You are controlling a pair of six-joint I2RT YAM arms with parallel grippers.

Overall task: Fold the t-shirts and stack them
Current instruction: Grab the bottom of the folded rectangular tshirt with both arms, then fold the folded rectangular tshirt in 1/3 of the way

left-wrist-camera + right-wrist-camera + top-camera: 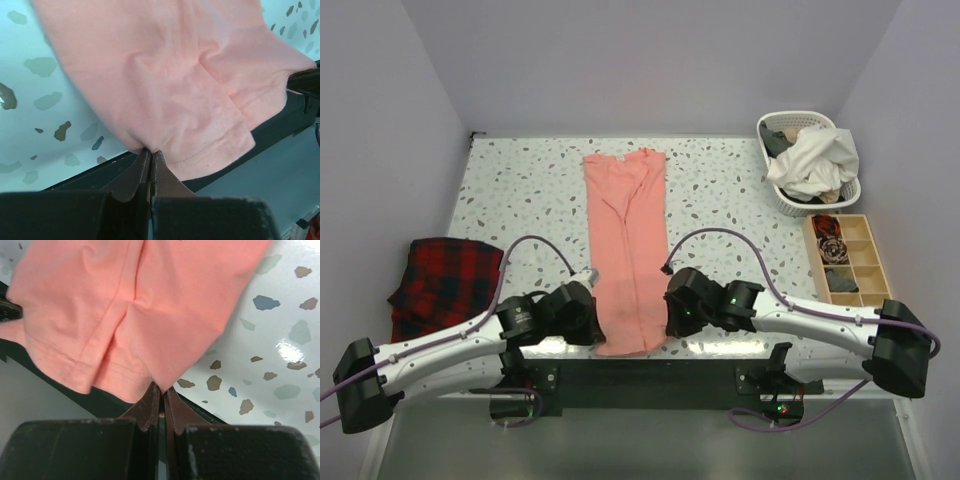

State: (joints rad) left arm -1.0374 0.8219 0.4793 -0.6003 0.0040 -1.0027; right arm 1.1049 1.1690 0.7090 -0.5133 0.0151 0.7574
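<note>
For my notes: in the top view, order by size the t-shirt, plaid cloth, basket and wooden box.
1. t-shirt
2. plaid cloth and basket: about alike, not ranked
3. wooden box

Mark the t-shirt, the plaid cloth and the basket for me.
t-shirt (628, 240): top view, middle of the long folded strip.
plaid cloth (445, 280): top view, centre of the cloth.
basket (798, 208): top view, its near wall.

We are in a robotics lab booth: bare lilac walls (650, 60), speckled table (720, 190), two bolted robot arms (440, 350).
</note>
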